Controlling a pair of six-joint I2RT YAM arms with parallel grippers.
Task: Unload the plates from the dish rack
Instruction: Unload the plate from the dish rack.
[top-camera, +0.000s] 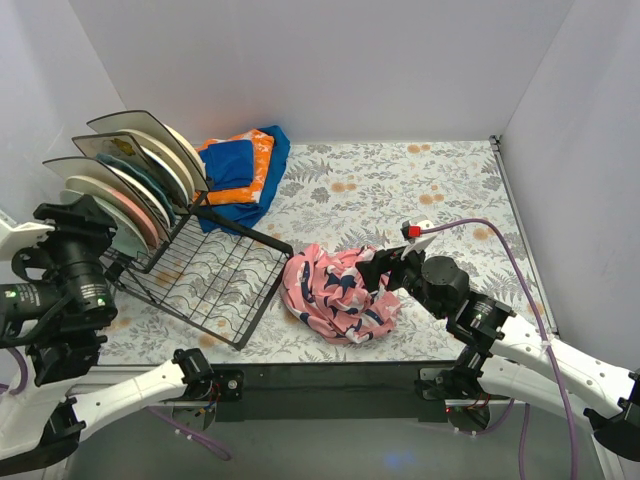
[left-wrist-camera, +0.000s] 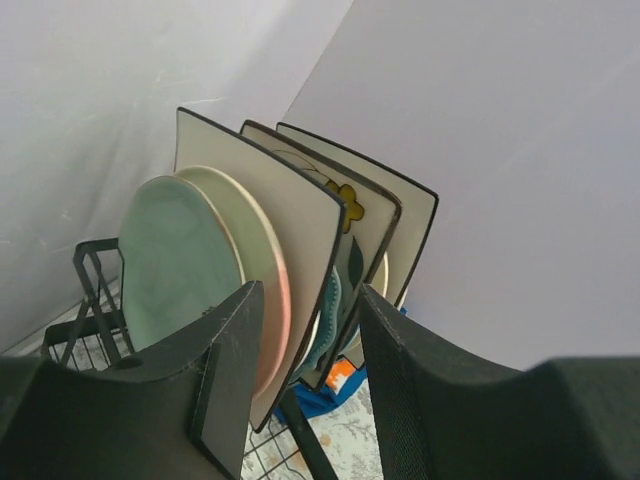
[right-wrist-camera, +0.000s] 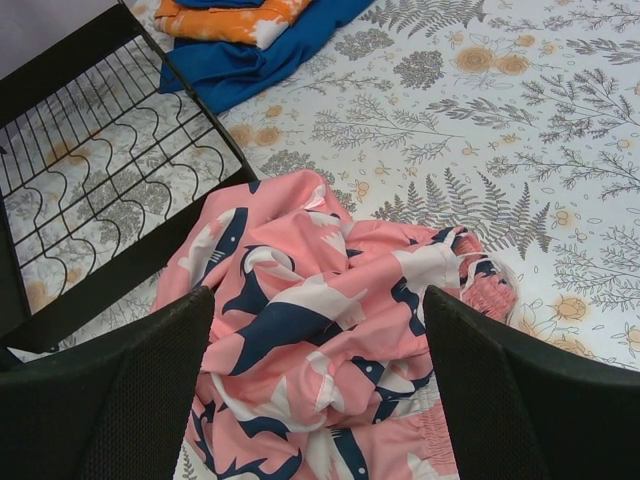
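Plates (top-camera: 140, 175) stand on edge, faces seemingly toward left pincer (left-wrist-camera: 307, 295).

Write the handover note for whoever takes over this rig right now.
Left gripper: open, jaws clear of the plates, no grip visible.
Right gripper: open, empty, above the pink cloth.
Plates: all upright in the dish rack.
Done: no plate out yet.
Left: grip, lift out and set down every plate.

I see glossy glazed ceramic plates (left-wrist-camera: 180, 260), a black coated-wire dish rack (top-camera: 210, 275), a soft crumpled pink cloth (right-wrist-camera: 300, 320), and a matt flower-printed cover over the tabletop (right-wrist-camera: 520, 130).
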